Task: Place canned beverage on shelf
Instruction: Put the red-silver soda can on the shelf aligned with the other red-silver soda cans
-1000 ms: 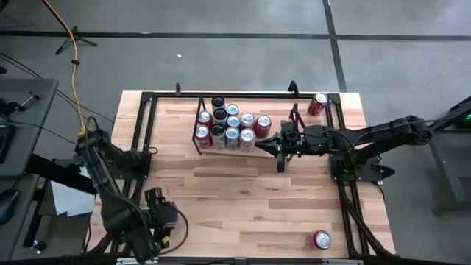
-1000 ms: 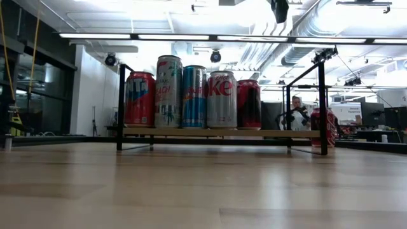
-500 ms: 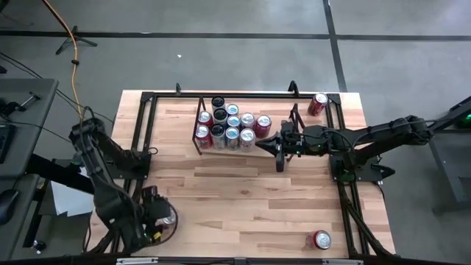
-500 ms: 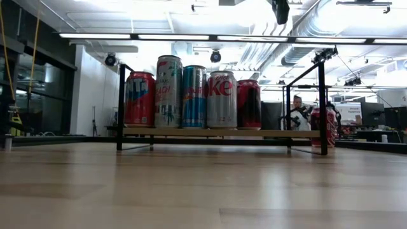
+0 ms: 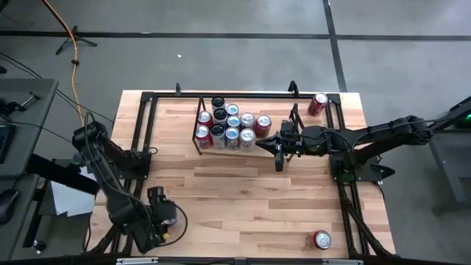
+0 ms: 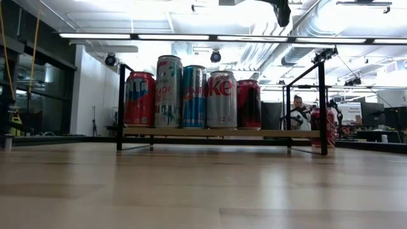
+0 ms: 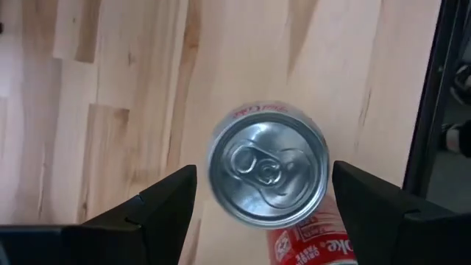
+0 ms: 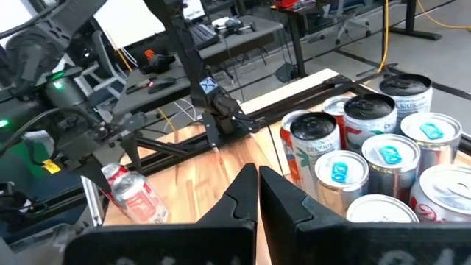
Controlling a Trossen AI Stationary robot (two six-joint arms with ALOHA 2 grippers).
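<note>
A silver canned beverage with a silver top [image 7: 267, 174] stands upright on the wooden table near its near left corner [image 5: 169, 216]. My left gripper [image 7: 263, 210] hangs over it, pointing steeply down. It is open, with one finger on each side of the can's top and a gap to both. The shelf [image 5: 200, 126], a low black rod rack, stands at the far middle with several upright cans on it [image 6: 191, 92]. My right gripper [image 5: 274, 145] is shut and hovers level over the right part of the shelf's near edge, holding nothing.
One red can [image 5: 319, 103] stands by the far right rail, and another [image 5: 321, 239] stands near the near right corner. A black rail frame [image 5: 147, 132] edges the table. Bare wood lies between the shelf and the near edge. A person shows far behind in the low view.
My left gripper has sunk toward the can at the near left corner, staying open. The can has stayed where it was, and my right arm has kept still.
</note>
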